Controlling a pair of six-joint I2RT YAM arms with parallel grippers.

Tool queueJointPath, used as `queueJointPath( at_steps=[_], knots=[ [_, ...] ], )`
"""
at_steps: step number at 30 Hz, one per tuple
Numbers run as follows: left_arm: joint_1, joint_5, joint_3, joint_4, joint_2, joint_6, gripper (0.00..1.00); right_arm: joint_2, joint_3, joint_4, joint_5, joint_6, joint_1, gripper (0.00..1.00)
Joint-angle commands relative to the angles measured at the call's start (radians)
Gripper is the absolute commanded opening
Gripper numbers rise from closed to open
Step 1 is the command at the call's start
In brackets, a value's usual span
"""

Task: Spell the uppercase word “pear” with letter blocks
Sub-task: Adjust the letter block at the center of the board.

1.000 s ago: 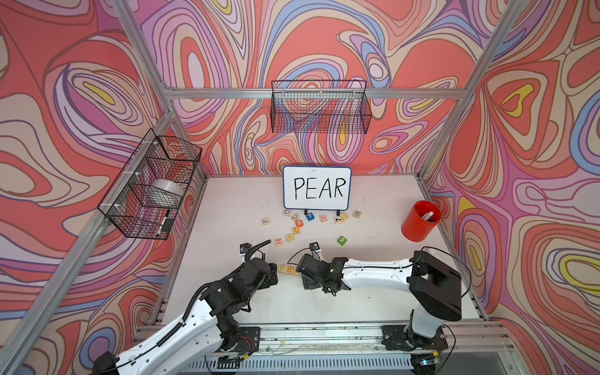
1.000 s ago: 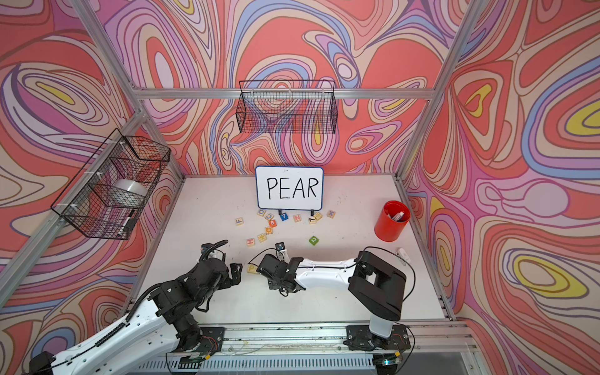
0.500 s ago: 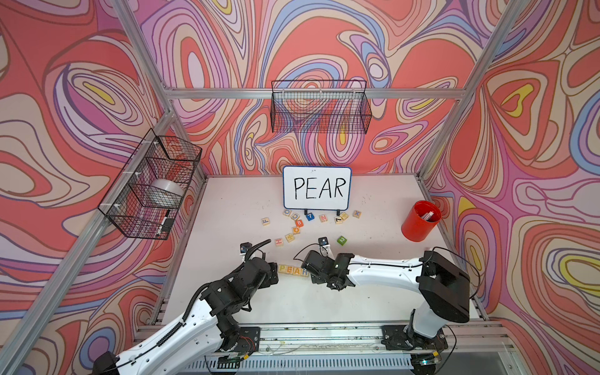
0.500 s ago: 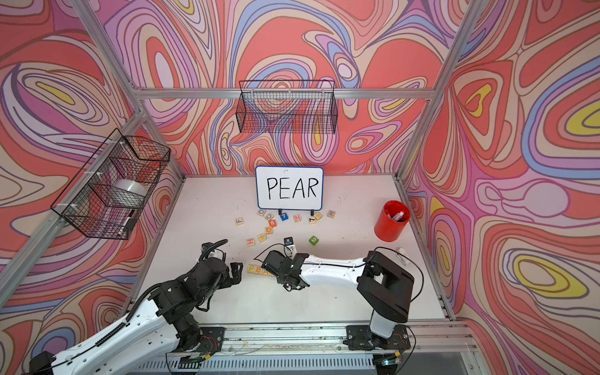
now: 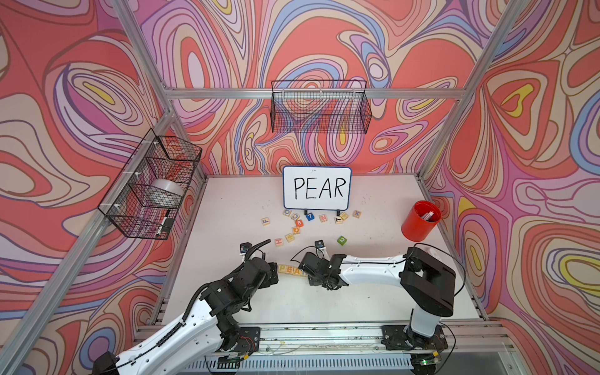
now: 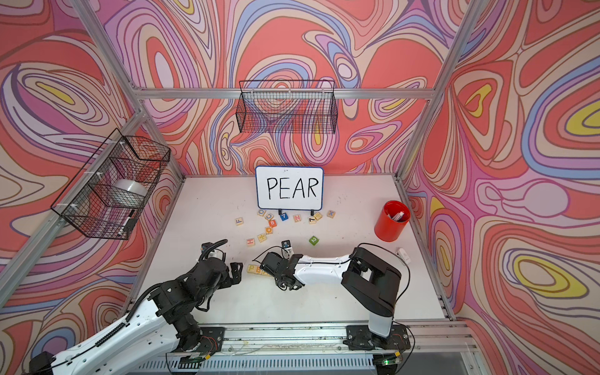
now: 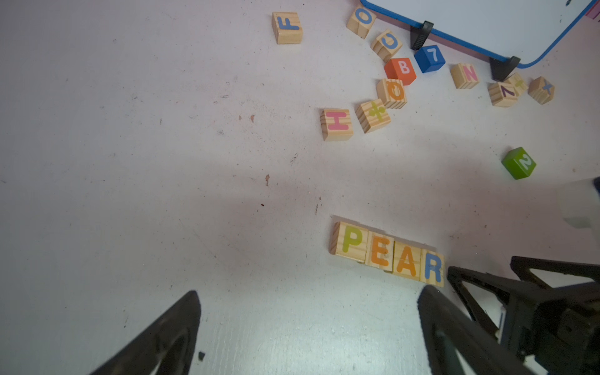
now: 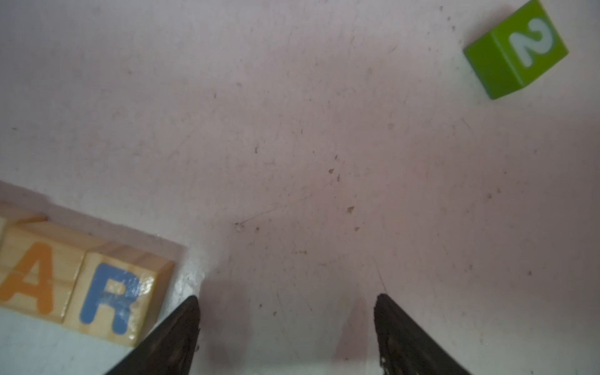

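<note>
Neatly, the letter blocks (image 7: 386, 251) are sitting in a touching P-E-A-R row on the bench (image 7: 130, 162), between the left end effector (image 7: 308, 292) and the right end effector (image 8: 287, 298), both gaping released, grasping nothing.

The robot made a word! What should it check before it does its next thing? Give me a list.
1. The P block, E block, A block and R block read in the same order as the whiteboard: ok.
2. The four blocks sit side by side with their letters facing up: ok.
3. The left gripper is open with nothing between its fingers: ok.
4. The right gripper is open and holds nothing: ok.
5. The right gripper is clear of the R block: cannot tell, since one fingertip is very close to it.
6. The green 2 block is well apart from the row: ok.
</note>
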Motion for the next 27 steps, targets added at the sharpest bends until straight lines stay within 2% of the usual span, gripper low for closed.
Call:
queueJointPath(
  at_steps=[1,14,21,24,27],
  knots=[
    [0.006,-0.026,0.023,-0.014,-0.009,-0.005,1.00,0.015,0.029,0.025,-0.012,-0.007,-0.002,0.86],
    [0.008,-0.029,0.022,-0.025,-0.017,-0.006,1.00,0.026,0.044,0.041,-0.025,-0.016,-0.002,0.86],
    [0.008,-0.020,0.023,-0.012,-0.010,-0.002,1.00,-0.001,0.036,0.008,0.023,-0.006,-0.002,0.86],
    [0.009,0.009,0.020,0.025,0.011,0.019,1.00,-0.024,0.033,-0.022,0.065,-0.007,-0.003,0.86],
    [0.022,0.094,0.007,0.104,0.071,0.064,1.00,-0.048,0.044,-0.092,0.124,-0.018,-0.021,0.89]
  ],
)
